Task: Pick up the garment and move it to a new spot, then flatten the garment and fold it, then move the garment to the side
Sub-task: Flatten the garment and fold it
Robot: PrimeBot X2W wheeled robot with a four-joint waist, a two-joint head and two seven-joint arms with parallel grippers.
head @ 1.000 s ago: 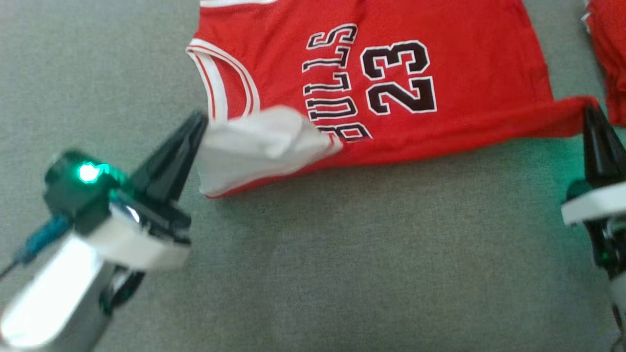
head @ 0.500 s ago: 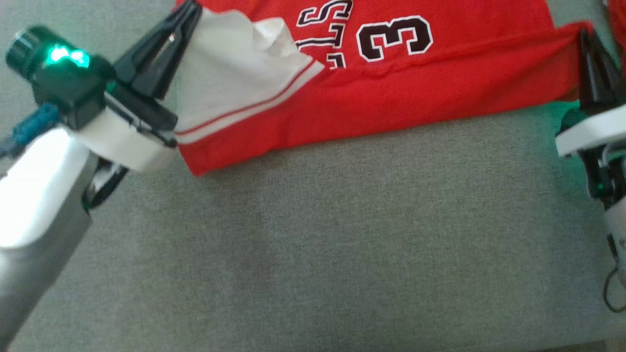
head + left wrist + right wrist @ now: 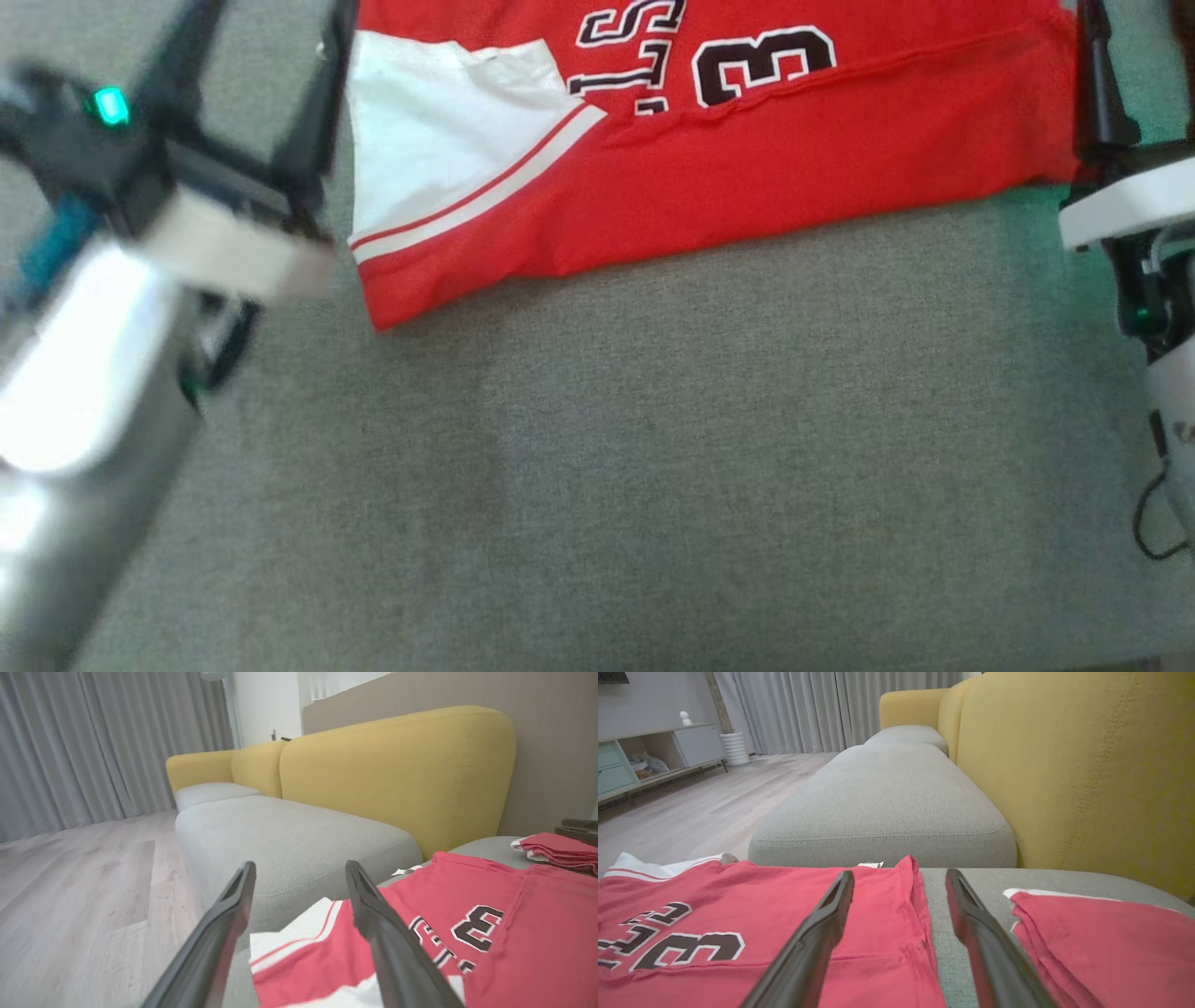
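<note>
Grey cushion, red jersey — wrist views, yellow backrest

A home living room: a long sofa with yellow backrests and grey seat cushions stands on pale wood flooring, with floor-length grey curtains and a low sideboard nearby.
</note>
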